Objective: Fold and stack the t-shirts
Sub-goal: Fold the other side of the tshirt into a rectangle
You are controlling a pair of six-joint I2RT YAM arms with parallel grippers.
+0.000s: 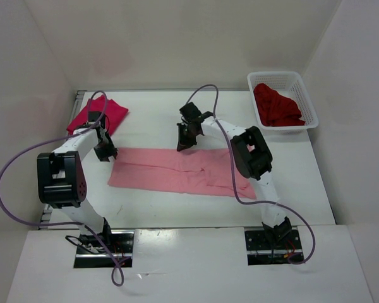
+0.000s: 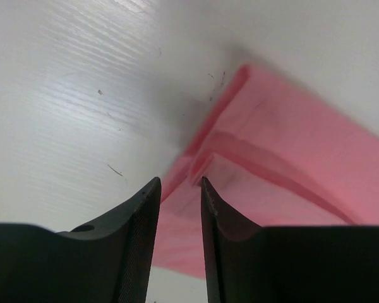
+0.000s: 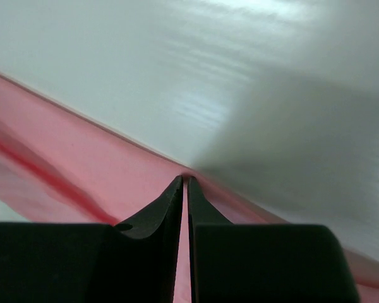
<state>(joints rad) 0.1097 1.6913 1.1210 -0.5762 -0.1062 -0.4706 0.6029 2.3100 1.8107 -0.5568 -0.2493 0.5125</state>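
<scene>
Two pincers stand at the light pink shirt (image 1: 183,172), which lies flat as a long band on the surface (image 1: 158,123). The left pincer (image 2: 178,186) has its jaws spread a little with nothing clamped, and the band's corner lies just beyond and under its tips. The right pincer (image 3: 184,183) has its jaws almost pressed together, tips down at the band's far edge. Whether cloth is nipped there I cannot tell.

The step in hand looks like the next fold of this band. To do it well, each pincer should catch every layer at its edge, lift just clear, carry the cloth over evenly and keep the edges lined up.

The left arm reaches forward, elbow raised and wrist tipped down. The right arm stretches leftward across the band, wrist pointing down. The crimson shirt (image 1: 98,115) lies folded just beyond the left pincer. The dark red one (image 1: 276,105) sits in the basket (image 1: 311,112), well right of the right pincer.
</scene>
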